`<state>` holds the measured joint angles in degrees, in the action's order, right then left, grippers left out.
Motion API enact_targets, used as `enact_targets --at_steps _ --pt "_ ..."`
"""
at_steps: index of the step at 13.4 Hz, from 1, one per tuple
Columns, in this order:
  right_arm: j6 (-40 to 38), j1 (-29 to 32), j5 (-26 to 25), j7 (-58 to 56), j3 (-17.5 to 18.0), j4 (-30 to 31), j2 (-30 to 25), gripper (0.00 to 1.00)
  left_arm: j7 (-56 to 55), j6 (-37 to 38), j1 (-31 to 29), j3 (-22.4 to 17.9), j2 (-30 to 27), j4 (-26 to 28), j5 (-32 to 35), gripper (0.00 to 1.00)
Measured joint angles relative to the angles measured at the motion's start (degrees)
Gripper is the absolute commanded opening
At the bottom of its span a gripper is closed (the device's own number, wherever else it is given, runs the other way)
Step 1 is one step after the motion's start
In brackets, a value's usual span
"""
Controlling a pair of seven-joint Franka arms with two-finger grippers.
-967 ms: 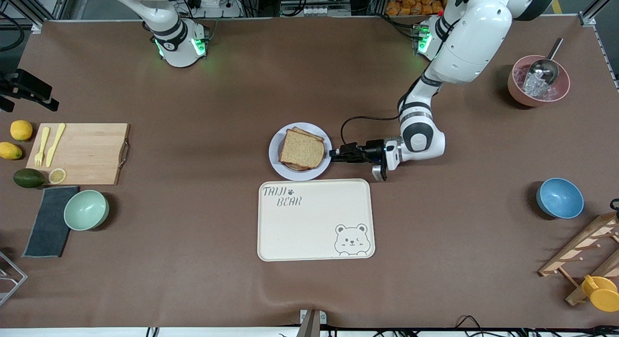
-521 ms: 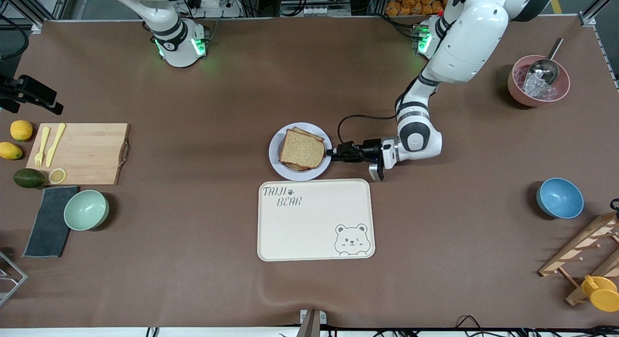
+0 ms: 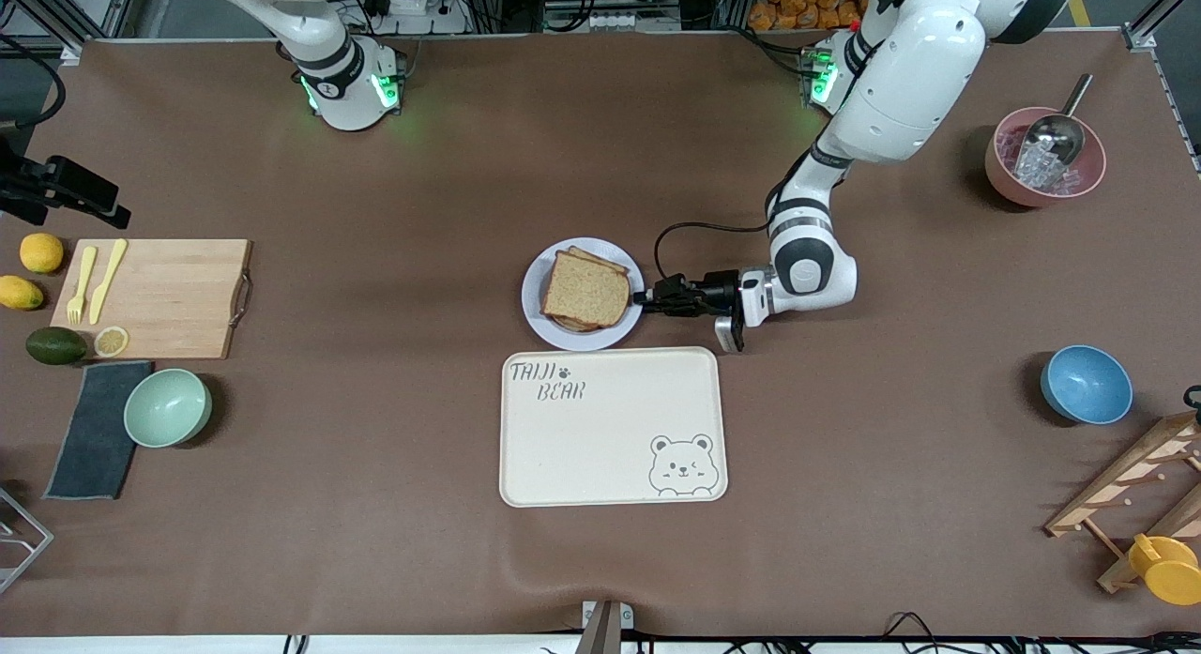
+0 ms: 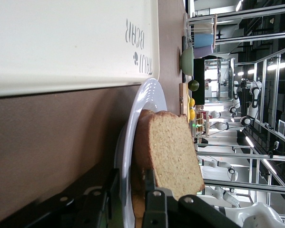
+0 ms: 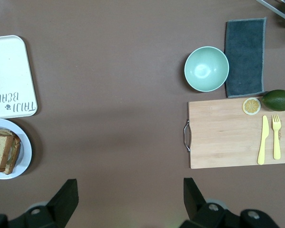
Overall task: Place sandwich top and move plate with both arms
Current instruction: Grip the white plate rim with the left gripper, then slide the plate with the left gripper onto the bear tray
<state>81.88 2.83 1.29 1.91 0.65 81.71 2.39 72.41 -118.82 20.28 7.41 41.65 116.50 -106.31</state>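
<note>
Sandwich top [image 3: 585,291] lies flat on the lower slices on the plate [image 3: 537,309], rounded crust end toward 4 o'clock in the front view, long axis running 10 to 4. Left gripper [image 3: 647,297] sits low at the plate's 3 o'clock rim; in the left wrist view one finger [image 4: 154,202] rides above the rim and the other below it, narrowly parted, with contact on the rim not discernible. Right gripper [image 5: 130,197] waits aloft with fingers spread wide and holding nothing, over bare table toward the right arm's end. Bear tray [image 3: 610,429] lies at the plate's 6 o'clock, just apart.
</note>
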Motion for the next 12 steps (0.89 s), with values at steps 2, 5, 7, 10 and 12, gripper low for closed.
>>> enact_targets --at_steps 2,5,7,10,12 --pt "0.02 0.00 0.00 0.00 -0.01 0.00 0.00 0.98 1.08 0.01 0.30 0.00 0.23 -0.27 -0.98 0.22" --pt "0.06 0.00 0.00 0.00 -0.06 0.00 0.00 0.98 1.86 0.02 0.41 -0.01 0.33 -0.37 -1.15 0.08" --pt "0.06 0.00 0.00 0.00 -0.06 0.00 0.00 0.98 2.05 0.04 0.41 -0.02 0.42 -0.44 -1.15 0.00" --pt "0.08 0.00 0.00 0.00 -0.06 0.00 0.00 0.98 2.26 0.05 0.47 -0.02 0.69 -0.83 -1.16 0.00" --pt "0.10 0.00 0.00 0.00 -0.06 0.00 0.00 0.98 2.43 0.04 0.61 0.02 0.93 -1.31 -1.17 0.00"
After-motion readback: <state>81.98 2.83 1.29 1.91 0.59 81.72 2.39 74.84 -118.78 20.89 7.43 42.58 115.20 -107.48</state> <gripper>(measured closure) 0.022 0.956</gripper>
